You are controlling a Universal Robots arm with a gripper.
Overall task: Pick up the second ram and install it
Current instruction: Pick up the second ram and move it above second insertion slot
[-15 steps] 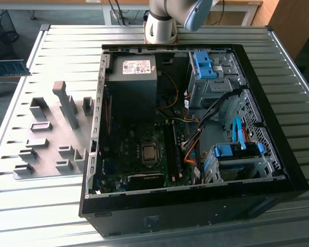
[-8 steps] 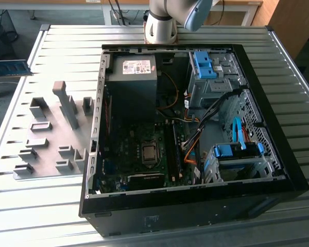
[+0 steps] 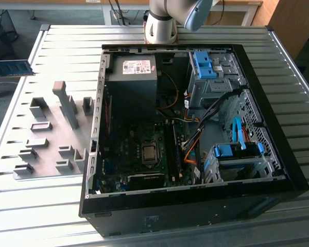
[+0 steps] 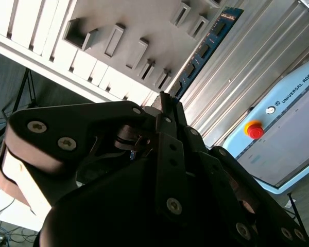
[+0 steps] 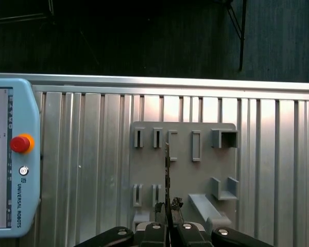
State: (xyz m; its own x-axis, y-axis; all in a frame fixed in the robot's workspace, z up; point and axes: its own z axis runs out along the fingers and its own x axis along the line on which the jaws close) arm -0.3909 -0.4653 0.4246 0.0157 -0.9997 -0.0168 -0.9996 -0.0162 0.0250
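Second ram (image 4: 208, 46) is in the claw (image 5: 167, 205), which is clenched on one end of it. Long axis runs straight out past the fingertips, edge-on in the first wrist view. It sits over the grey fixture plate (image 5: 183, 175) on the desk (image 5: 92, 170); can't tell the gap. Blue-green board with a row of dark chips. Exterior view: open PC case (image 3: 195, 208) is at 3 o'clock from the plate.

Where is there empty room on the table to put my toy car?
In the exterior view: bare table slats below the grey block plate, and above it beside the robot base. The plate and the open computer are crowded.
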